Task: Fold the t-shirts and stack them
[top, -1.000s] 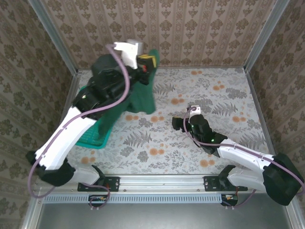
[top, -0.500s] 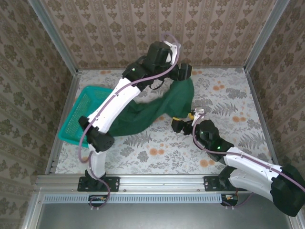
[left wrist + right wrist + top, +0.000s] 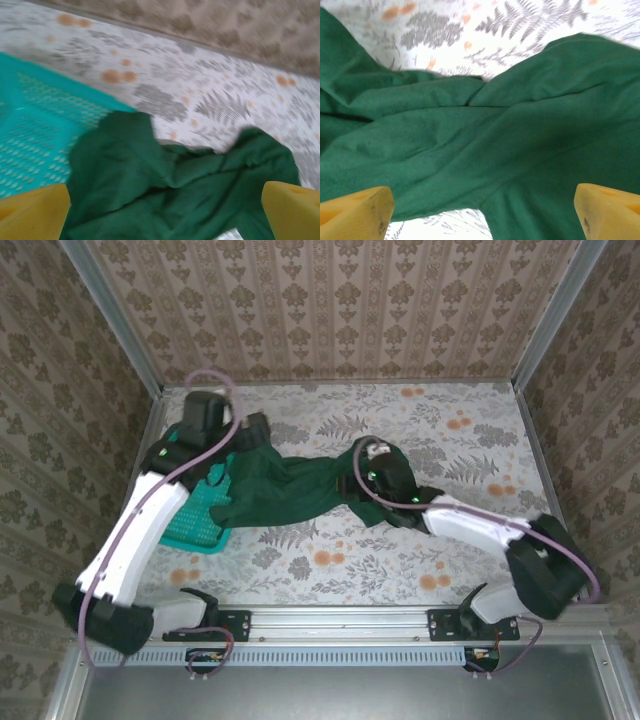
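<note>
One t-shirt (image 3: 300,490) beneath left hand (image 3: 160,210) and right hand (image 3: 481,212)

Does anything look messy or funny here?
Yes. The green t-shirt lies crumpled and twisted in a long heap across the table. One end flops over the edge of the teal basket instead of lying flat.

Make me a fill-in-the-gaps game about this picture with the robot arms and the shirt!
1. The t-shirt is dark ____.
2. One end of it lies over the ____ basket.
3. Above the cloth, the left end effector is wide ____.
4. The t-shirt lies rumpled on the table, not yet ____.
Missing words: green; teal; open; folded.
</note>
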Robot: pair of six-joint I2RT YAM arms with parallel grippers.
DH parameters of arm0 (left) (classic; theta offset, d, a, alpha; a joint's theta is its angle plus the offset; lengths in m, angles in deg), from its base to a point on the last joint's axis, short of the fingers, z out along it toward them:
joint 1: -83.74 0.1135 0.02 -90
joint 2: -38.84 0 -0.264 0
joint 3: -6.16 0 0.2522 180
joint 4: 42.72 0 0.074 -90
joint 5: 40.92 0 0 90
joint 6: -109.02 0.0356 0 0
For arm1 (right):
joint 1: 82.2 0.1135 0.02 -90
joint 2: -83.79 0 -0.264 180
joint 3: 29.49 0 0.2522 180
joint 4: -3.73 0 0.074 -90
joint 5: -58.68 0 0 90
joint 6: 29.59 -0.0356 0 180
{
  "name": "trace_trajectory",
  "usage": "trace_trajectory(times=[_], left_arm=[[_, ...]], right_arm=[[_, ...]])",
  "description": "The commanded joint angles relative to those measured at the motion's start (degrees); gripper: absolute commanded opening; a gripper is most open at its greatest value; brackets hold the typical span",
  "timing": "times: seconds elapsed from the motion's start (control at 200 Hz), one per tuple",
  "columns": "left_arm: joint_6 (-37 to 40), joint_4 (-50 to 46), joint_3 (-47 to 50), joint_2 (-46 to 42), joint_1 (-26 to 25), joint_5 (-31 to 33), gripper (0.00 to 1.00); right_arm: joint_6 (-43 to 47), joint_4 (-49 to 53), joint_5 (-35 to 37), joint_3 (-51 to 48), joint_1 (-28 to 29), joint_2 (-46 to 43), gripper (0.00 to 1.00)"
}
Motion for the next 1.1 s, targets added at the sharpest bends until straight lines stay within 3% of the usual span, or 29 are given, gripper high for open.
trace_trajectory(times=[0.0, 0.21, 0.365, 0.44, 0.525, 0.665, 0.905, 1.095], left_arm=[[-3.43, 0.8, 7.53, -4.93, 3.69, 1.85, 1.0], [-6.17, -0.29, 15.5, -12.83, 11.14, 2.65, 1.0], [-5.23, 0.94, 18.37, -16.04, 14.25, -0.12, 1.0], [-4.86, 0.03, 18.06, -15.78, 15.19, -0.72, 1.0], [-5.2, 0.11, 18.29, -16.15, 16.33, -1.4, 1.0], [-5.17, 1.48, 18.66, -16.39, 17.1, -2.99, 1.0], [-3.97, 2.74, 16.66, -13.17, 16.58, -5.85, 1.0], [-1.21, 1.57, 14.52, -7.98, 10.51, -3.05, 0.98]], right_arm=[[-1.07, 13.3, -1.75, 8.88, 3.16, 8.63, 0.92], [-1.89, 15.55, -6.83, 20.12, 7.17, 22.78, 0.92], [-0.47, 23.56, -4.8, 28.42, 7.43, 31.14, 0.81], [-0.49, 24.3, -2.21, 28.71, 7.1, 31.86, 0.67], [-2.43, 21.45, -4.0, 25.48, 4.5, 30.36, 0.45], [-5.57, 16.76, -11.87, 19.14, -2.44, 24.69, 0.0], [-8.68, 12.72, -11.46, 7.97, -12.51, 0.99, 0.0], [-15.11, 13.92, -5.45, -1.95, -25.43, -17.57, 0.0]])
